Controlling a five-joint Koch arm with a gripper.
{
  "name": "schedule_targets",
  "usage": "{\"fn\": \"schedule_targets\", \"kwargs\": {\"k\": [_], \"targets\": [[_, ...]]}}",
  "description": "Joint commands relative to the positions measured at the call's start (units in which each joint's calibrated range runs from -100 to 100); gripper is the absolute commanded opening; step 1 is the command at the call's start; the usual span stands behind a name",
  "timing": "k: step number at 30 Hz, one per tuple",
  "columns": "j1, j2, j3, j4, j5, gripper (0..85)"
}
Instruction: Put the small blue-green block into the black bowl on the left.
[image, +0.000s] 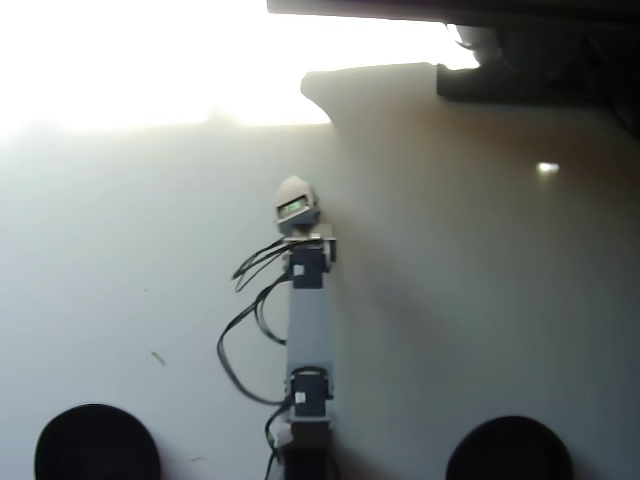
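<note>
Gripper (296, 207) closed round the small blue-green block (293, 208), well beyond the black bowl (97, 443). Best lift clear, swing over that bowl's middle, then release low.

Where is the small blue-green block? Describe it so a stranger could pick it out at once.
In the overhead view, find the grey arm running up the middle of the pale table. At its upper end sits the gripper, and the small blue-green block shows as a greenish patch there. It is tiny and coloured, unlike the two round black bowls at the bottom edge.
</note>
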Motion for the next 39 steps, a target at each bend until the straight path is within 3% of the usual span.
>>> {"fn": "schedule_targets", "kwargs": {"k": [1,13,25,36,39], "targets": [[2.1,-8.6,0.6,-0.1,0.1,3.1],[18.7,-39.0,-15.3,-2.0,1.5,3.1],[34.1,-49.3,-13.3,-9.9,3.1,3.1],[46.9,-48.0,-13.4,-10.0,10.3,3.1],[48.9,-47.3,-13.3,-9.8,13.5,3.1]]}}
